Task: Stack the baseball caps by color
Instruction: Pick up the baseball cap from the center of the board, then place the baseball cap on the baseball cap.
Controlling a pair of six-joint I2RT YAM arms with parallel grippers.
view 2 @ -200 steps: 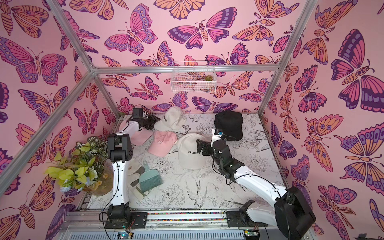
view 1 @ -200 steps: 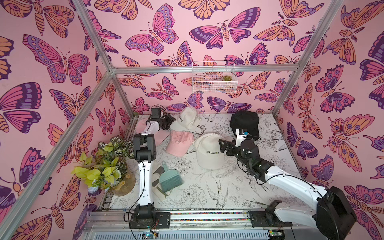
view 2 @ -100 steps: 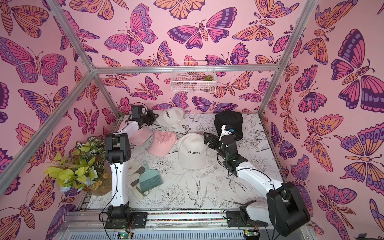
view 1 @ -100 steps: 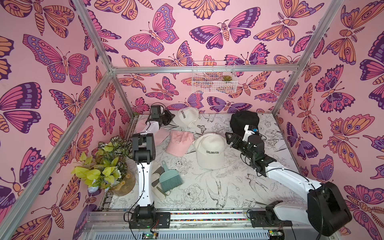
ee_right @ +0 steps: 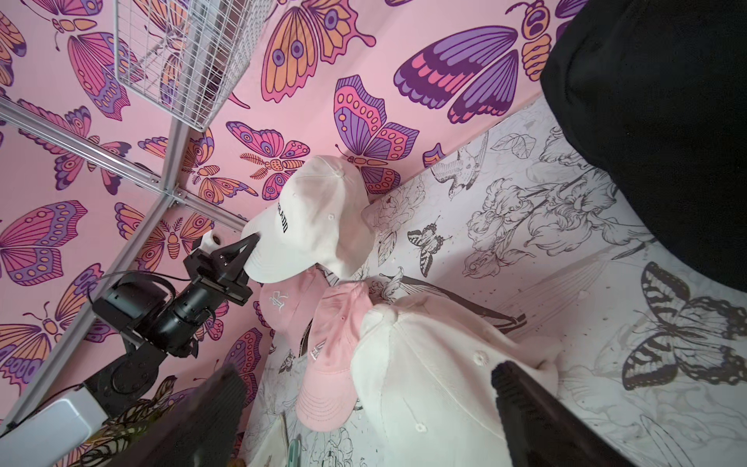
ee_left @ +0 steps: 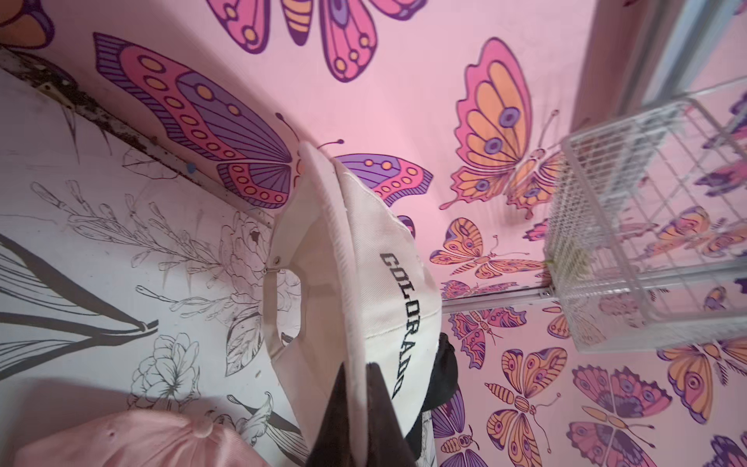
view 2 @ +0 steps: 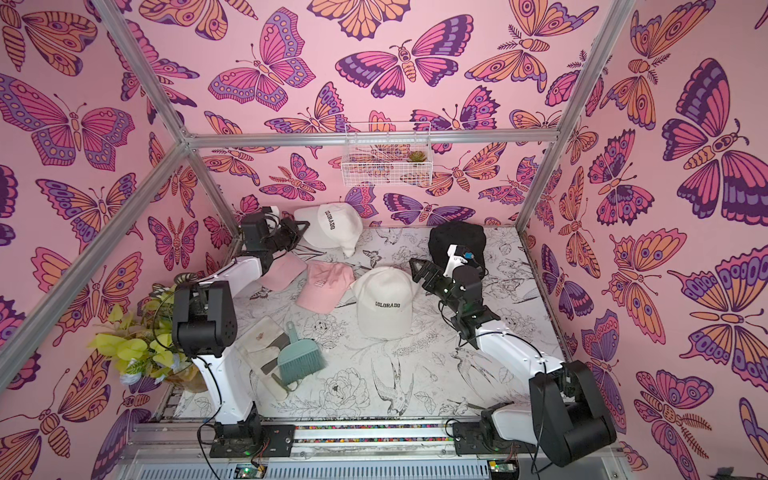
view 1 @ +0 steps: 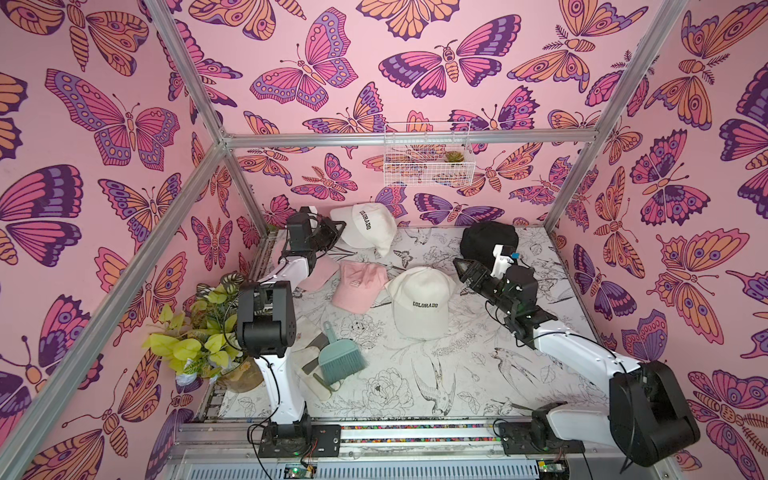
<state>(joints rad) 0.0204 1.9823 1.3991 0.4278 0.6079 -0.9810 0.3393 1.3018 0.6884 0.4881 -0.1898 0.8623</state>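
- The left tool [view 1: 338, 229] is pressed together on the brim of a cream cap [view 1: 368, 224] lettered COLORADO, at the far left corner of the bench [view 1: 478, 374]. The crown hangs from that pinch and looks raised off the surface.
- A brim grip suits soft fabric: the stiff edge gives the fingers [ee_left: 382, 416] something firm, and the crown stays open to drop over another cap.
- A second cream cap [view 1: 419, 303] sits mid-bench with its brim toward the near edge. It is probably the base for that colour's pile.
- The right tool [view 1: 463, 272] hovers spread wide at this cap's far right side and holds nothing. It seems placed to steady or take the crown.
- A pink cap [view 1: 357, 286] and another pink cap [view 1: 318, 272] lie side by side between the cream ones, toward the left edge, not stacked.
- A black cap [view 1: 488, 241] sits at the far right corner.
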